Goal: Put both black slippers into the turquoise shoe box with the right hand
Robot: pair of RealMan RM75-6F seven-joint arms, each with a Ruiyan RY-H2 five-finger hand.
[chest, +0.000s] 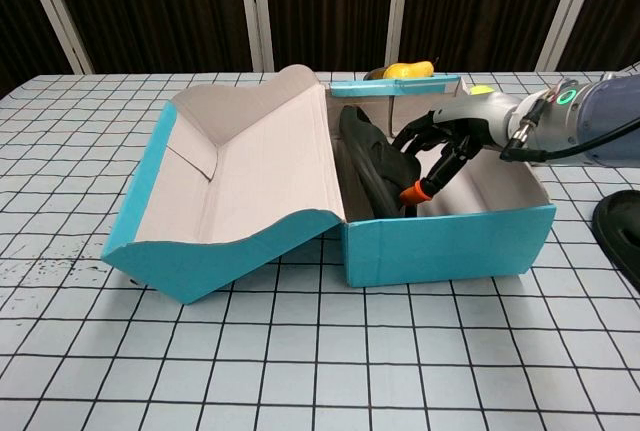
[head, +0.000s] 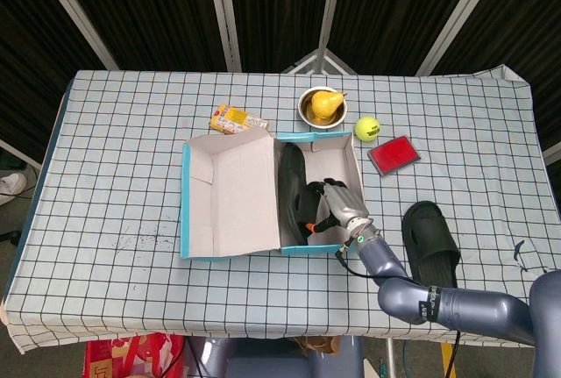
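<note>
The turquoise shoe box lies open mid-table, its lid folded out to the left. One black slipper stands on its edge inside, against the box's left side. My right hand reaches into the box from the front right, and its fingers curl around that slipper's strap. The other black slipper lies flat on the table to the right of the box. My left hand is not seen in either view.
Behind the box stand a white bowl holding a yellow pear, a tennis ball and a red flat case. A snack packet lies behind the lid. The table's front edge is near my forearm.
</note>
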